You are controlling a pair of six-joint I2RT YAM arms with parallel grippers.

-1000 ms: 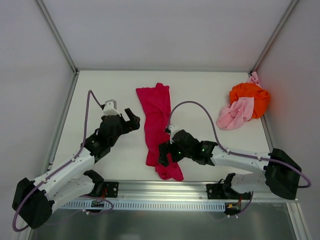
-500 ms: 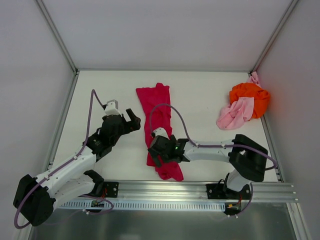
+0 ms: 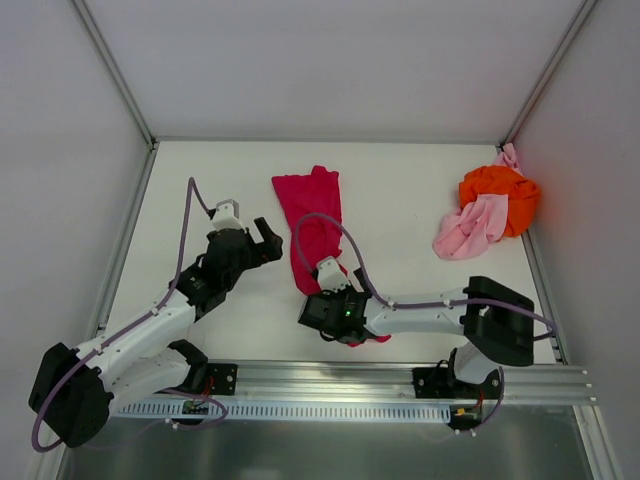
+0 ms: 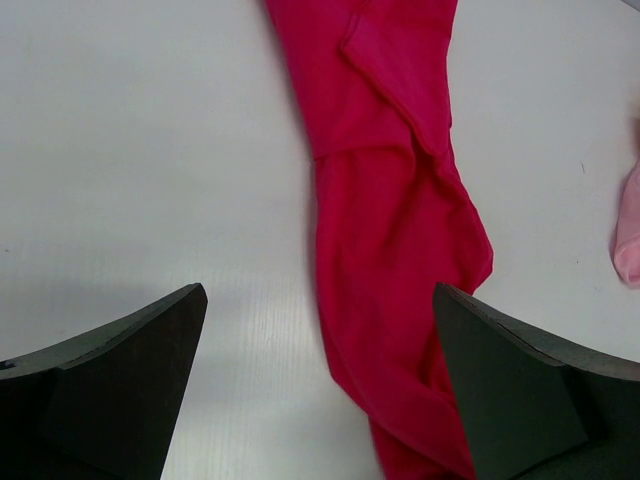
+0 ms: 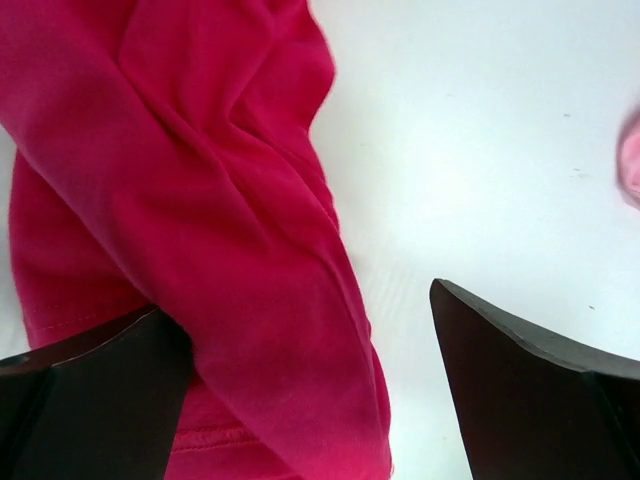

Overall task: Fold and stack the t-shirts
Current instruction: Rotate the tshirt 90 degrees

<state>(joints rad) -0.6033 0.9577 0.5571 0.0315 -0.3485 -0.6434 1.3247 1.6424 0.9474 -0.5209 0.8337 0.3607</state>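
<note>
The crimson t-shirt (image 3: 312, 215) lies as a long narrow strip down the middle of the table. It also shows in the left wrist view (image 4: 390, 250) and the right wrist view (image 5: 200, 220). My right gripper (image 3: 335, 297) is low over its near end, open, with the cloth between the fingers (image 5: 300, 305) and draped against the left finger (image 5: 90, 390). My left gripper (image 3: 262, 240) is open and empty, just left of the strip, which runs past its right finger (image 4: 520, 390). The orange t-shirt (image 3: 500, 192) and pale pink t-shirt (image 3: 470, 230) lie crumpled together at the far right.
White walls with metal frame posts (image 3: 118, 75) close in the table on the left, back and right. A metal rail (image 3: 380, 385) runs along the near edge by the arm bases. A sliver of the pink shirt shows at the edge of the left wrist view (image 4: 628, 240).
My right arm has folded in to the left, bringing its gripper onto the crimson shirt's near end, which now looks bunched and shorter. The left gripper has hardly moved.
</note>
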